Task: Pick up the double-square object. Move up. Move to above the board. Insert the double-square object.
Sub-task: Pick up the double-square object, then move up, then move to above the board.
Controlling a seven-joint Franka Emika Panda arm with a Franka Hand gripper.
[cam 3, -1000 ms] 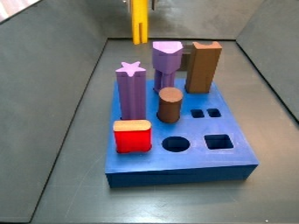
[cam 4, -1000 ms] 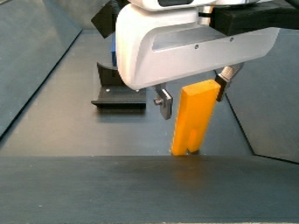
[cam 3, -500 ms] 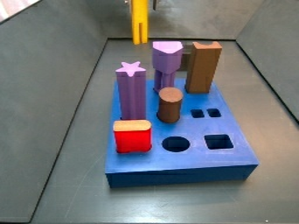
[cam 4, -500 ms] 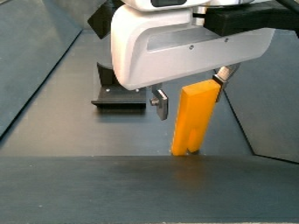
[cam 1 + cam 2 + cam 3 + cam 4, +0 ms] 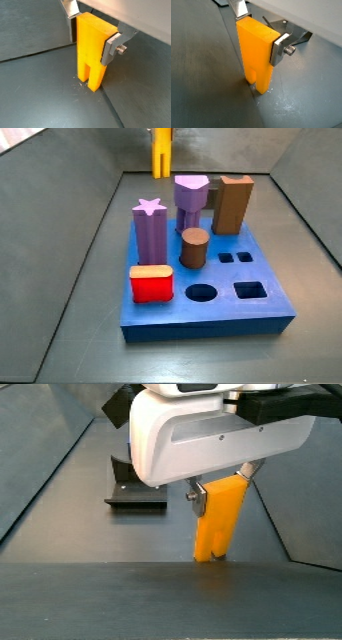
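Your gripper [image 5: 93,27] has its silver fingers [image 5: 280,46] closed on the upright yellow double-square object [image 5: 256,54]. That object's foot touches the grey floor [image 5: 40,85], well behind the blue board [image 5: 211,294].

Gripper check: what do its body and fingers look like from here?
In a side view the gripper has a bulky white, rounded housing with a black part on top. In both wrist views its fingers are flat silver metal plates, one fastened with a visible screw. No cables or markings show.
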